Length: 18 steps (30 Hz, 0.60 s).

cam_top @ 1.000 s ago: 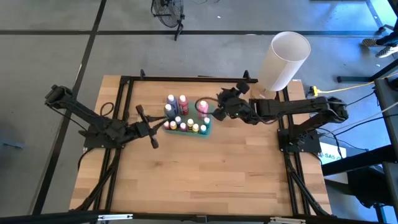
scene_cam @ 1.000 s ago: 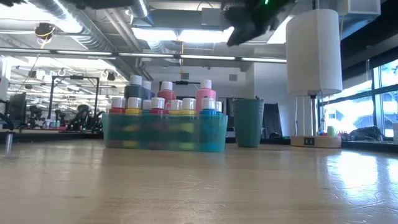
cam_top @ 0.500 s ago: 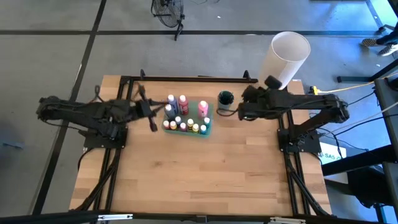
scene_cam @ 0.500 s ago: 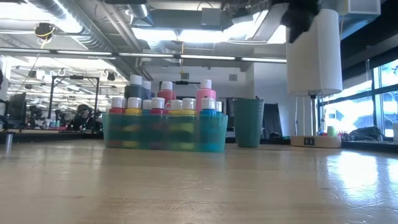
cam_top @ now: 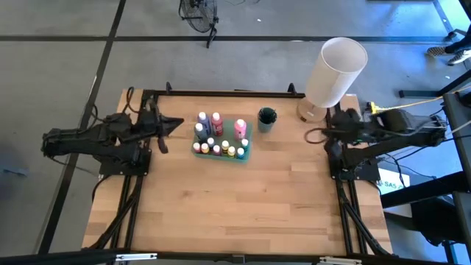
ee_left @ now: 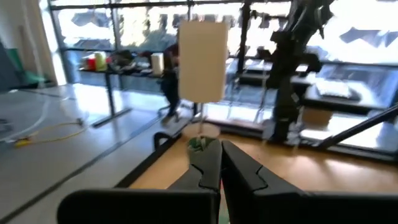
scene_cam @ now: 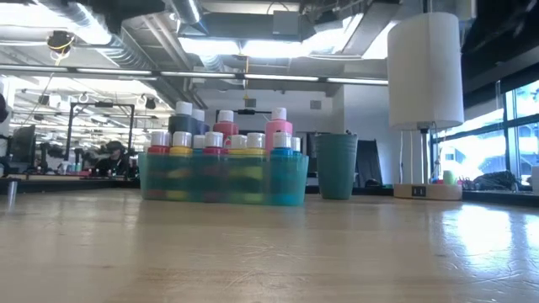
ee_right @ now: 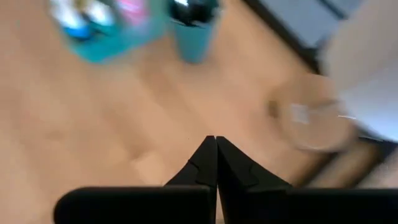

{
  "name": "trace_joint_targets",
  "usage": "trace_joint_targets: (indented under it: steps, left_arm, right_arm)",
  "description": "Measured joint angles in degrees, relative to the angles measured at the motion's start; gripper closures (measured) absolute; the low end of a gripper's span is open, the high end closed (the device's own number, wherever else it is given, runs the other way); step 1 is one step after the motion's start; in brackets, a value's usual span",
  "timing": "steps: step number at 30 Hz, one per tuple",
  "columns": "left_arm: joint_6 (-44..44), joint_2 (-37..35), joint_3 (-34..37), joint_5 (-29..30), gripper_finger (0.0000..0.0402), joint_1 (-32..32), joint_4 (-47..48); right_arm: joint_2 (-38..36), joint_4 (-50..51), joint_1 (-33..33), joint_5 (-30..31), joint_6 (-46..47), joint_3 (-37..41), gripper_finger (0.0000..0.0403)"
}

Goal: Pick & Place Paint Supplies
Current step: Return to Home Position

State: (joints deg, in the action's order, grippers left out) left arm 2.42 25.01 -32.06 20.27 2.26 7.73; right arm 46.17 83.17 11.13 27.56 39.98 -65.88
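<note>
A teal tray (cam_top: pixel 221 140) at the table's far middle holds several white-capped paint bottles (scene_cam: pixel 221 139), pink, red, blue, yellow and others, standing upright. Just right of it stands a teal cup (cam_top: pixel 266 118) with something dark inside. My left gripper (cam_top: pixel 179 121) hovers left of the tray, shut, pointing level toward it with nothing between its fingers (ee_left: pixel 211 163). My right gripper (cam_top: pixel 324 135) is drawn back near the table's right edge by the white cylinder's base, shut and slanting down over bare wood (ee_right: pixel 216 146).
A tall white cylinder (cam_top: pixel 335 70) stands on a round base at the far right corner. Black frame rails (cam_top: pixel 221 93) run along the table's far edge and both sides. Bare wood (cam_top: pixel 235 206) fills the near half of the table.
My right gripper has pulled away from above the teal cup toward the table's right edge. My left gripper has drawn back from the tray's left side toward the table's far left and has rolled. Tray, bottles and cup have not moved.
</note>
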Motion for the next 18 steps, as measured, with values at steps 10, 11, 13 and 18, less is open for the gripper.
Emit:
trace_joint_targets:
  steps: [10,11,13,18]
  left_arm:
    - [1.77,-5.45,10.95,-2.16,0.0400,-0.95,-9.01]
    - [2.63,-5.86,11.25,-1.36,0.0400,-1.13,-9.52]
    - [3.84,-6.75,11.26,0.76,0.0399,-1.55,-10.10]
    - [1.51,-9.74,11.26,1.51,0.0400,-3.29,-9.64]
  right_arm:
    - [-22.98,-47.18,7.47,-16.99,-20.43,27.89,0.0402]
    - [-24.14,-49.46,7.68,-18.02,-22.31,29.87,0.0402]
    - [-26.27,-52.91,7.79,-18.61,-24.62,32.83,0.0402]
    - [-30.30,-58.27,7.79,-19.00,-28.76,37.51,0.0403]
